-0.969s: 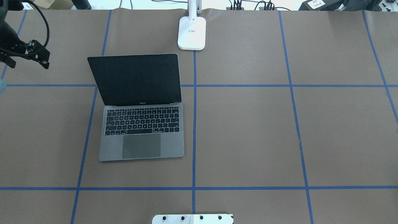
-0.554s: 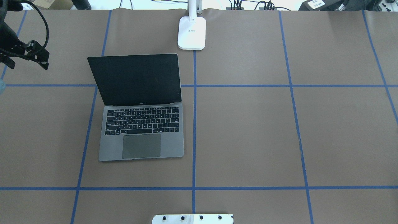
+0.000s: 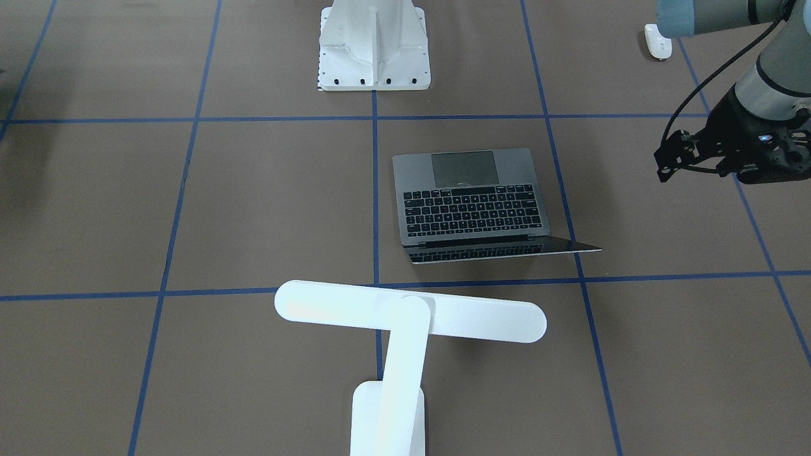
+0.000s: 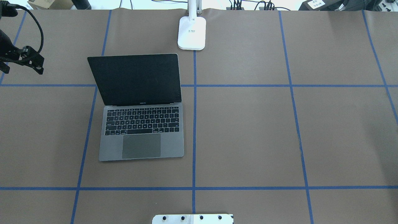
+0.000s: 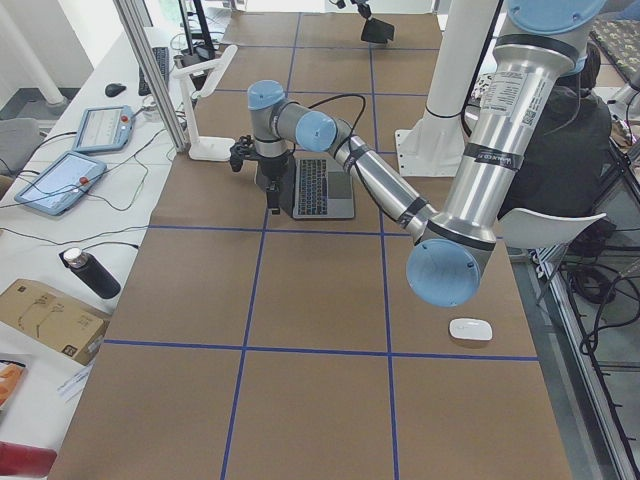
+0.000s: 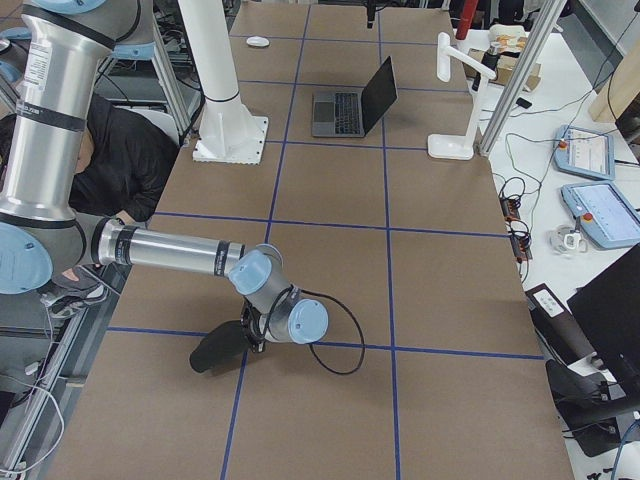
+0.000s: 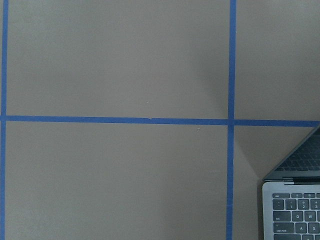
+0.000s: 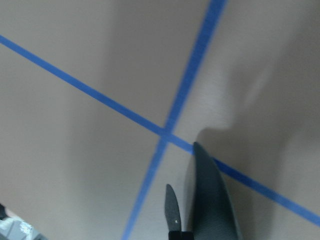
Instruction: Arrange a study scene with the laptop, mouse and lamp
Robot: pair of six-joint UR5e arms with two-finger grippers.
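Observation:
The grey laptop [image 4: 141,133] stands open left of the table's centre line, its dark screen [image 4: 135,79] tilted back. Behind it, the white lamp's base [image 4: 192,32] rests at the far edge, and its light bar [image 3: 410,311] lies crosswise above the table. The white mouse [image 3: 657,40] lies near the robot's side, past my left arm. My left gripper [image 3: 728,155] hangs above the table left of the laptop; its fingers are open. My right gripper [image 8: 200,160] hovers low over a blue tape crossing, far from all three, shut on a thin dark grey object.
A white ribbed pedestal [image 3: 374,47] is bolted at the robot's edge of the table. Blue tape lines [image 4: 194,124] grid the brown surface. A seated person [image 5: 570,130] is beside the robot. Tablets [image 5: 60,175] and a bottle [image 5: 90,272] lie on the side bench.
My left gripper has drifted further left, away from the laptop. The laptop and lamp have not moved.

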